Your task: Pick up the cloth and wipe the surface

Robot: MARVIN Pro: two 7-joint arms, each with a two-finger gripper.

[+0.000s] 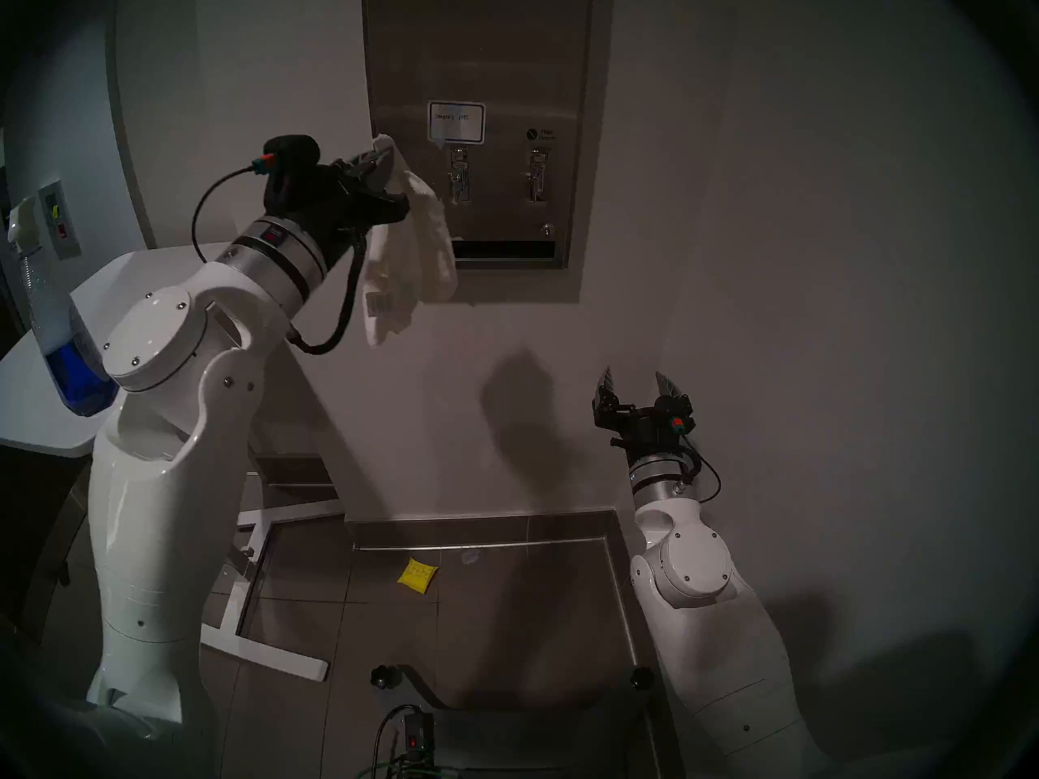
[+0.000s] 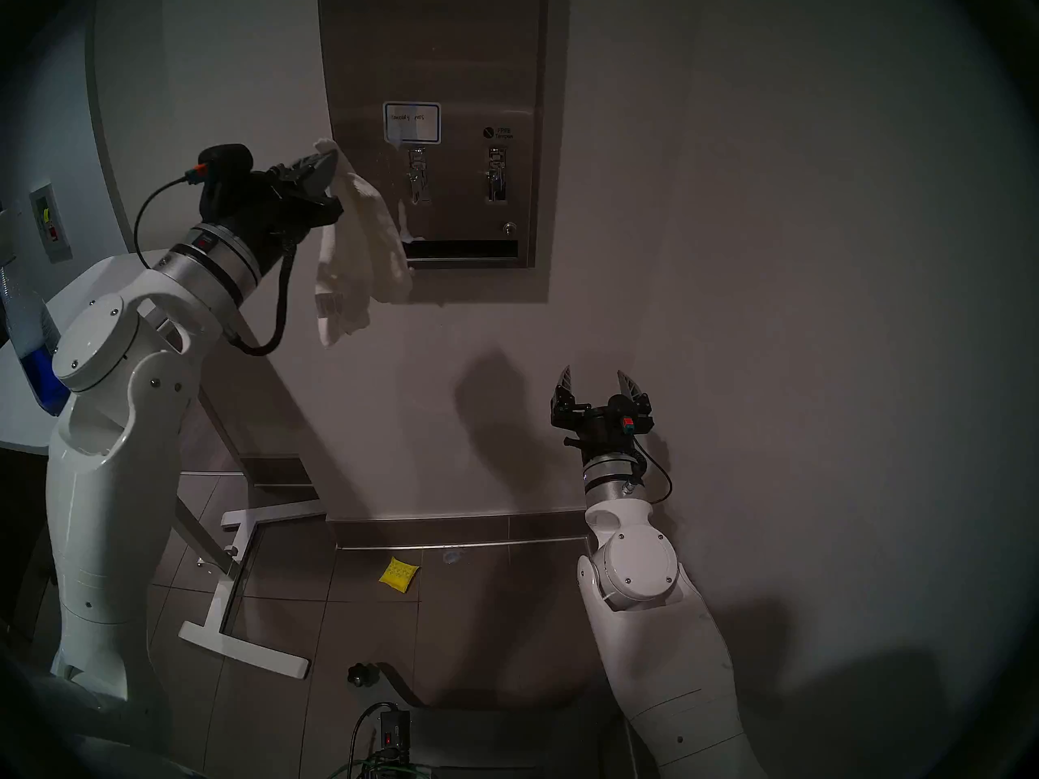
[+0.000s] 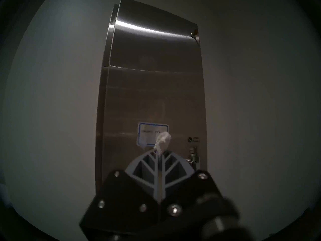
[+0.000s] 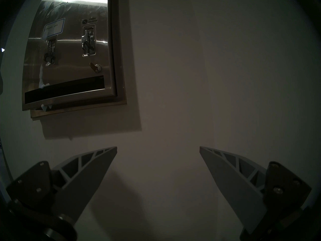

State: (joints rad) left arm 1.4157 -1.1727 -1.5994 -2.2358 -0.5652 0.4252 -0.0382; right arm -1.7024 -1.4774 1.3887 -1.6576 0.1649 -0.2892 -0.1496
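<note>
Your left claw (image 1: 378,159) has the terry cloth (image 1: 413,255) pinched; the dispenser front (image 1: 495,75) ahead still needs wiping.

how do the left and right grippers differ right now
The left gripper is shut on the cloth, which hangs below it; the right gripper is open and empty. The left gripper is raised beside the steel dispenser front, near its blue-bordered label; the right gripper sits lower, before bare wall. Both have the same grey ribbed fingers on black mounts.
</note>
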